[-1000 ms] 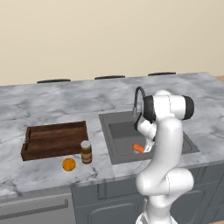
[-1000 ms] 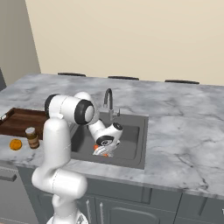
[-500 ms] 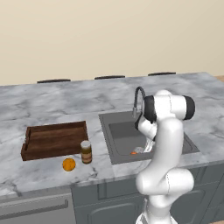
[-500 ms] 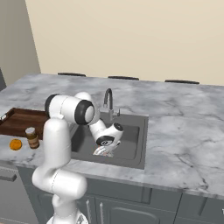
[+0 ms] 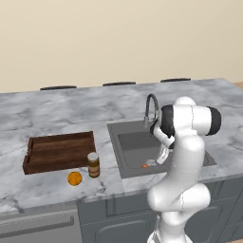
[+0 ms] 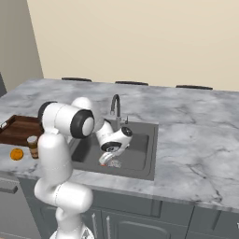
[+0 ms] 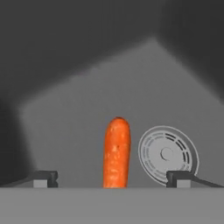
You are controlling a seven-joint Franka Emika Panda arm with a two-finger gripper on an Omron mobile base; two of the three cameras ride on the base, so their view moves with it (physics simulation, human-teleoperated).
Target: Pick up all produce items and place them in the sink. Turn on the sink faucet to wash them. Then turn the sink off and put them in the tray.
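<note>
Fingers apart, tips wide at the bottom corners of the hand view, gripper point(image 7: 112, 179) low inside the sink point(image 5: 130, 142), nothing held. Carrot piece point(image 7: 116, 152) lies flat on the sink floor between the two tips, touching neither, one end toward the camera. Round silver drain point(image 7: 168, 153) just beside it, not touching. In the left base view the carrot shows as a small orange bit point(image 5: 144, 166) at the near side of the basin, by the gripper point(image 5: 153, 163). Rest of the sink floor bare, dark walls close around.

On the bench point(image 5: 42, 185), near the front edge: round orange fruit point(image 5: 74, 178), then the brown jar with pale lid point(image 5: 93, 164) just beside it, standing upright, apart from the fruit. Behind both, the dark wooden tray point(image 5: 58, 151), nothing in it; jar close to its near right corner. Open marble strip between tray and sink.

Faucet point(image 5: 152, 110) arches at the sink's back edge, spout over the basin, near the arm's elbow. Wide bare bench behind, and on the far side of the sink from the tray.
</note>
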